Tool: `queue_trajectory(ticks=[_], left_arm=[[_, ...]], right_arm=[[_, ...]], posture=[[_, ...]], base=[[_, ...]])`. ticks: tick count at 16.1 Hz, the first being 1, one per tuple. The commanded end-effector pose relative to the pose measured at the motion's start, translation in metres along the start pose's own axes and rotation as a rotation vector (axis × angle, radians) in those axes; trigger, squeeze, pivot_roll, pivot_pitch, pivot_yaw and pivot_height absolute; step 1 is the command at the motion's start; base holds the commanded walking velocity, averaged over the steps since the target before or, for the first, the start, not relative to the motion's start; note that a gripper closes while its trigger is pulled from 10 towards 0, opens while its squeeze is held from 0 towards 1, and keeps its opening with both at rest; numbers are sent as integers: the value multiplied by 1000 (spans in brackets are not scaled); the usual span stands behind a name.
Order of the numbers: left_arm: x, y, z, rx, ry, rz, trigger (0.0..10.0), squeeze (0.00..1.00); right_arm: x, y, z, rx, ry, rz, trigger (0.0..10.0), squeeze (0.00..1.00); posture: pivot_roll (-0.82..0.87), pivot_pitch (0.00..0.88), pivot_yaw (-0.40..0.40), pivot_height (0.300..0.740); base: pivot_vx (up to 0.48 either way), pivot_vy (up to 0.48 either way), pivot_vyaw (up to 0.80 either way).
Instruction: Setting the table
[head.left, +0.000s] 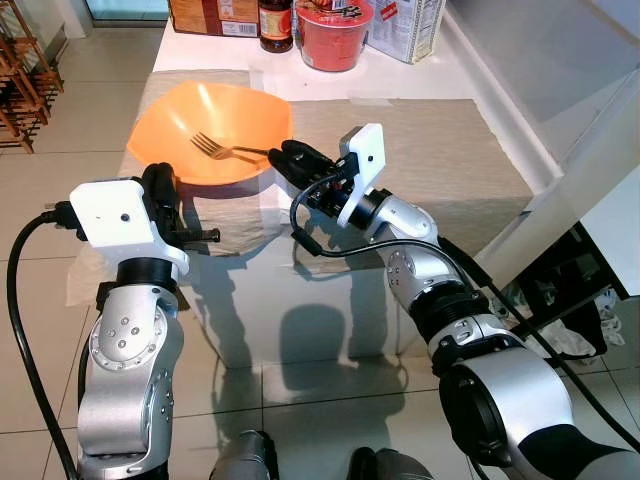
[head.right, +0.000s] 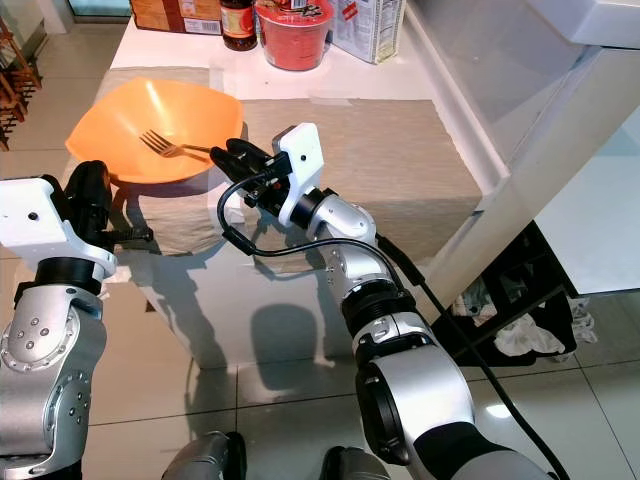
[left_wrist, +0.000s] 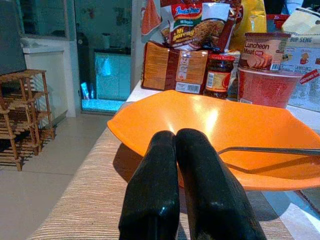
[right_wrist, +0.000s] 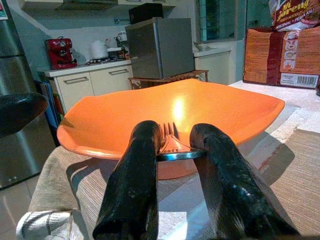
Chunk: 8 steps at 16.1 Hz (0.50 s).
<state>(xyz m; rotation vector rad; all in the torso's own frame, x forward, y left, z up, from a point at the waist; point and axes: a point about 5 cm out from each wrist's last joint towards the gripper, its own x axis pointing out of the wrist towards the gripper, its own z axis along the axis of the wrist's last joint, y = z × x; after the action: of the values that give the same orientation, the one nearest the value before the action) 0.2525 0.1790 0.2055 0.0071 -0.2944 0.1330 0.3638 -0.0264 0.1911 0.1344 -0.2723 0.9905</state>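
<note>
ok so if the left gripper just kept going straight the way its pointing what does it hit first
Most likely the near rim of the shallow orange plastic bowl, directly ahead of the shut left gripper; exact height relative to the rim is hard to judge.

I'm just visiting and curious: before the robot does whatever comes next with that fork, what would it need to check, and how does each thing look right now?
1. Right claw has the fork gripped: ok, the handle sits clamped between its fingers.
2. Fork tines are over the orange bowl: ok.
3. Left claw is out of the way: ok, shut, empty, just short of the bowl's near rim.
4. Placemat beside the bowl has room for the fork: ok, bare.
5. Jar and red tub at the table's far end are away from the fork: ok.
6. Fork is touching the bowl: cannot tell.
</note>
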Motion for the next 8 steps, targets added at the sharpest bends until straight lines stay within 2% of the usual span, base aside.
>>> queue_trajectory(ticks=[1, 4, 8], left_arm=[[0, 0, 4, -7, -15, 8, 10000, 0], [0, 0, 5, -6, -16, 9, 10000, 0], [1, 0, 5, -6, -18, 9, 10000, 0]], right_arm=[[2, -2, 3, -2, -1, 1, 0, 0], [2, -3, 5, 1, -9, -5, 0, 0], [4, -7, 15, 36, -72, -22, 0, 0]], posture=[[66, 149, -40, 740], [66, 149, -39, 740], [68, 148, -41, 740]], base=[[0, 0, 0], [0, 0, 0], [0, 0, 0]])
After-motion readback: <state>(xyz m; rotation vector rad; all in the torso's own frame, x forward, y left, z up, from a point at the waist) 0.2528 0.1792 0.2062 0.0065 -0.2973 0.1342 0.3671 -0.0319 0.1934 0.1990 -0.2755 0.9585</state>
